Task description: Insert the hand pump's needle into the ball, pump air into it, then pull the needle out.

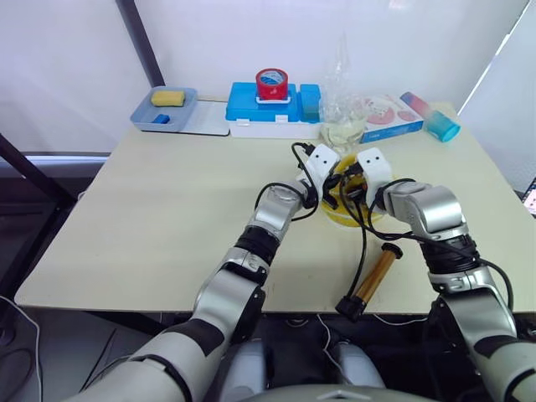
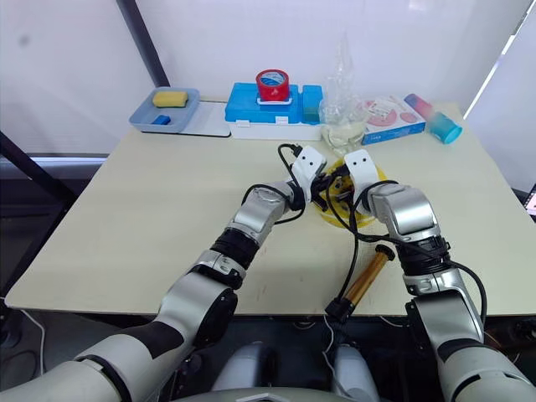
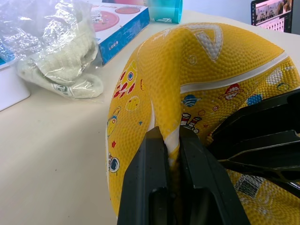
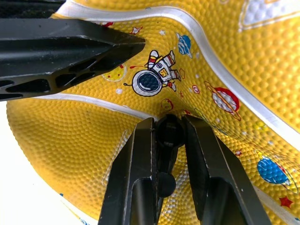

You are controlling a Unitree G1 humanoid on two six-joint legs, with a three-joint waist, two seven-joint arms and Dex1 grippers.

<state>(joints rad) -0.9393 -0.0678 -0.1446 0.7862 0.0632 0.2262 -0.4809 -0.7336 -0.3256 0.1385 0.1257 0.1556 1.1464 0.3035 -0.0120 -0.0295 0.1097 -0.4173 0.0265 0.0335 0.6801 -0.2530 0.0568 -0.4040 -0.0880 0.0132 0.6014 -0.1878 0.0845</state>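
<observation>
Bright, even daylight; sharp head views, soft wrist close-ups

White backdrop glows behind the table, shadows stay faint, the plastic bag shows glare, and near fingers blur slightly.

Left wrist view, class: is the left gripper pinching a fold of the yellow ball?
Yes, the left gripper is shut on a raised fold of the dented ball.

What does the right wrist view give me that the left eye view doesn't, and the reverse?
Right wrist view: the right gripper shut on the hose's black needle fitting, pressed against the ball below an astronaut print.

Left eye view: the hand pump lying on the table near its front edge, its hose running up to the grippers, and the boxes along the far edge.

Both: the dented yellow ball with the left gripper at it.
</observation>
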